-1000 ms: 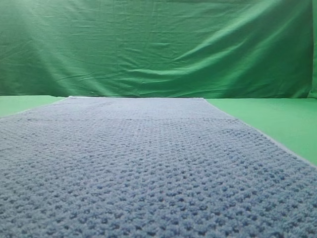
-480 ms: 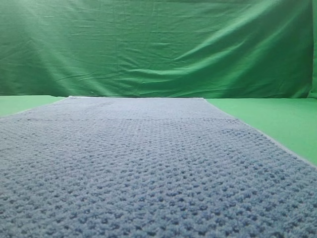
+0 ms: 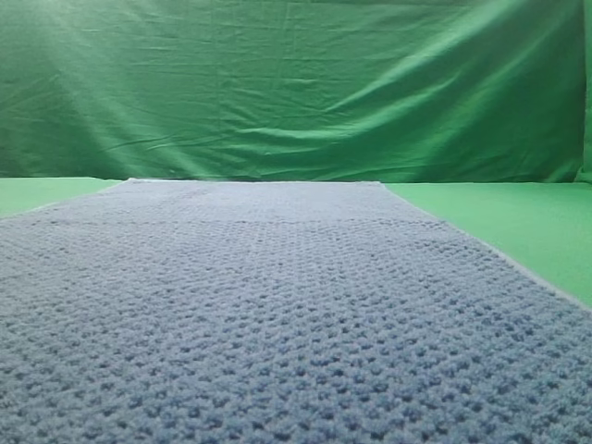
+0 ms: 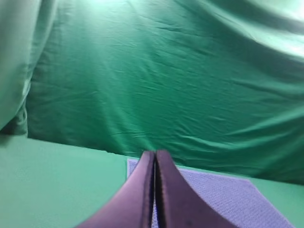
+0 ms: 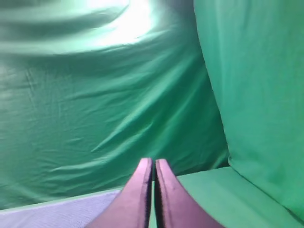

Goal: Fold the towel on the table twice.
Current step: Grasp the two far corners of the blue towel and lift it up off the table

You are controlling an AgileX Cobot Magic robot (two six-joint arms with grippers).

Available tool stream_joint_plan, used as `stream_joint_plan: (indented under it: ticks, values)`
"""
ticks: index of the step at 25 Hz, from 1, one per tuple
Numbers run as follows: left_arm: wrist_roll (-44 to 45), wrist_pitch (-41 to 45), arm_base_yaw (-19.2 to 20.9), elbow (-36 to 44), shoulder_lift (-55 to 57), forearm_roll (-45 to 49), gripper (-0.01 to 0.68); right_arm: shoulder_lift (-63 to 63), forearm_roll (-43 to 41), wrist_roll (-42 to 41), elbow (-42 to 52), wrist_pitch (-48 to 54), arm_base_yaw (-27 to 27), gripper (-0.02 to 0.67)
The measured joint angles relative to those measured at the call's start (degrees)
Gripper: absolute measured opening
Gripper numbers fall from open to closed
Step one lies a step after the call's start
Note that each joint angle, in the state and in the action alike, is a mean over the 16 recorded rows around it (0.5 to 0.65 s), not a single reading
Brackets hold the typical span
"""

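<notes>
Nothing has changed from a second ago: the towel (image 3: 277,314) still lies flat and open on the table (image 3: 518,222), so no fold has begun. The high view shows no arms at all. Only the wrist views show them: the left gripper (image 4: 155,156) and right gripper (image 5: 153,164) are both pinched closed and hold nothing, above the table before the green backdrop (image 3: 296,83).

Low front view (wrists face backdrop (image 3: 296,83)).
</notes>
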Motion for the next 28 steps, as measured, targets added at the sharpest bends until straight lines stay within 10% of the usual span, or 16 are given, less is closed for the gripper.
stream_joint_plan:
  ticks: [13, 28]
  values:
    - [0.66, 29.45, -1.0, -22.82, 19.4, 14.15, 0.0, 16.16, -0.48, -1.29, -20.5, 20.88, 0.66, 0.0]
    - [0.06, 33.85, -2.68, -27.37, 26.37, 13.43, 0.0, 23.32, -0.09, -1.85, -25.15, 22.48, 2.32, 0.0]
